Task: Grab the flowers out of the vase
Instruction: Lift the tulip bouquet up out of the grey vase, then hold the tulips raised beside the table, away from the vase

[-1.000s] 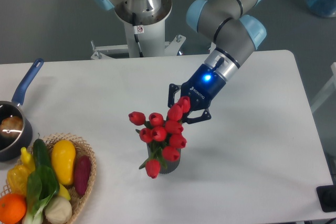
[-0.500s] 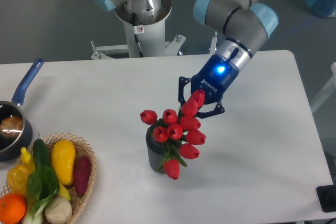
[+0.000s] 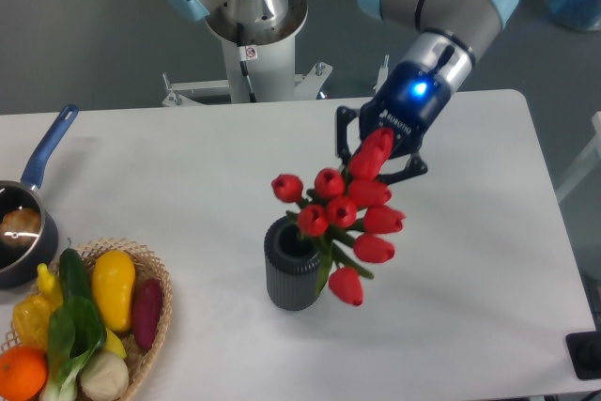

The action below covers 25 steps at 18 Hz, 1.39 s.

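The flowers [image 3: 347, 218], a bunch of red tulips with green leaves, hang lifted and tilted to the right, their stems still reaching into the mouth of the vase. The vase [image 3: 293, 268] is a small dark grey ribbed cylinder standing upright at the table's middle front, its round mouth now mostly uncovered. My gripper [image 3: 376, 152] is shut on the top tulips of the bunch, above and to the right of the vase.
A wicker basket [image 3: 150, 335] of vegetables and fruit sits at the front left. A dark pot with a blue handle [image 3: 47, 149] stands at the left edge. The robot's base [image 3: 249, 16] is behind the table.
My gripper has risen and moved right with the flowers in it. The bunch has come up out of the vase, uncovering its mouth. The vase has stayed put.
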Each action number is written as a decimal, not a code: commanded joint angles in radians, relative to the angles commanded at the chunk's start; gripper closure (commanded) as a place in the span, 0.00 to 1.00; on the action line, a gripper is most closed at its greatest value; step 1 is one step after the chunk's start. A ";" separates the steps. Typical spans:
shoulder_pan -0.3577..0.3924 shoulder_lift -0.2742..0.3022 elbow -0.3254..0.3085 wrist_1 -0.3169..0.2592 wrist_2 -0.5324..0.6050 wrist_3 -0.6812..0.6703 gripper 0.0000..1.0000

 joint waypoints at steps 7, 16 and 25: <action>0.025 0.008 0.014 0.000 -0.068 0.002 0.94; 0.123 0.037 0.066 -0.002 -0.144 -0.098 0.96; 0.230 0.072 0.049 -0.002 0.053 -0.005 0.96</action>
